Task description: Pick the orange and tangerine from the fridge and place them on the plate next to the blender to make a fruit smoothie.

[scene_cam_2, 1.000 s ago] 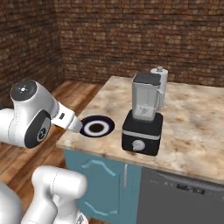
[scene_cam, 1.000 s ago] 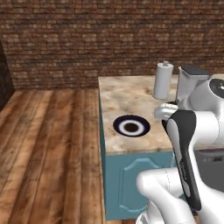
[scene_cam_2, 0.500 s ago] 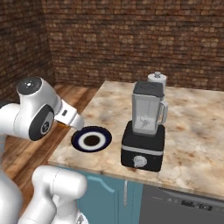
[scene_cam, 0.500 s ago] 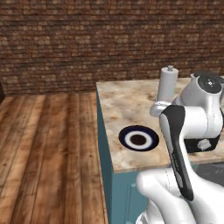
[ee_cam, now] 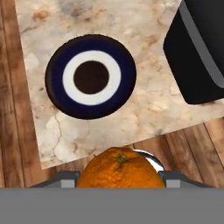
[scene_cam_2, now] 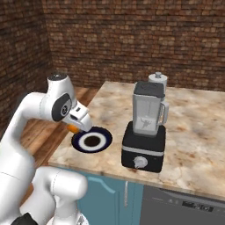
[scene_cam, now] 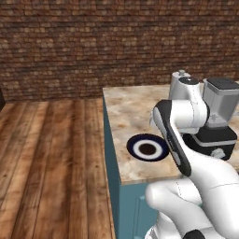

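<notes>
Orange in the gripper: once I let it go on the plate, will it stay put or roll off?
The orange is round and smooth, so it will probably roll if dropped from a height. The plate looks shallow, with a low rim, and sits near the counter edge, so a runaway could reach the floor. Held between the gripper fingers it looks firm, likely tolerating a low, gentle release.

plate point(ee_cam: 90, 77): navy rim, white ring, dark brown centre
orange point(ee_cam: 120, 169): bright orange, green stem spot
blender point(scene_cam_2: 145, 132): black base, clear grey jug
counter point(ee_cam: 144, 109): beige marble, brown blotches
wall point(scene_cam: 93, 42): reddish-brown brick
</notes>
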